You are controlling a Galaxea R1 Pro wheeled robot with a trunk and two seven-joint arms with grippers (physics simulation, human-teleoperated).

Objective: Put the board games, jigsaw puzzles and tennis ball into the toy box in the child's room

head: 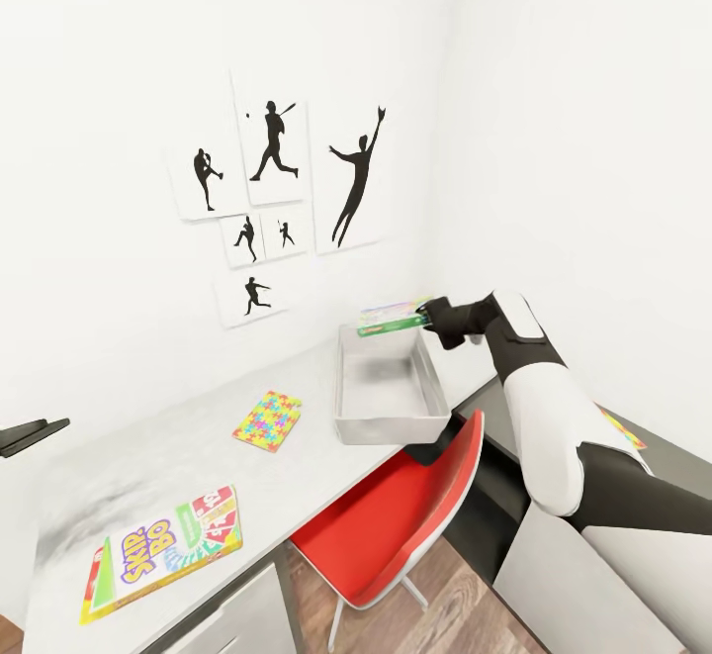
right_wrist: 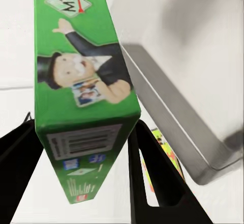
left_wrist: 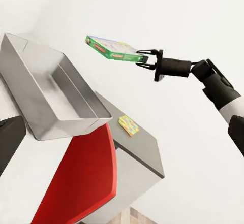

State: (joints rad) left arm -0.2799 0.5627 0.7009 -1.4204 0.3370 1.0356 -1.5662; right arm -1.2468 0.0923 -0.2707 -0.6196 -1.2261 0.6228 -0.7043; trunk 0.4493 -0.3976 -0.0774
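Now my right gripper (head: 427,319) clenched on green board game (head: 392,318), held above toy box (head: 388,424) far rim, box's far end blurred, left gripper (head: 30,433) cut off, can't tell its state.

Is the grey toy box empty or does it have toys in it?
Empty. The toy box shows a bare grey floor. The green game is above its far end, held in the right gripper.

Two board games (head: 163,553) (head: 393,318), two jigsaw puzzles (head: 267,420) (head: 625,428) (one on the lower desk (head: 663,456)), one toy box (head: 388,423)
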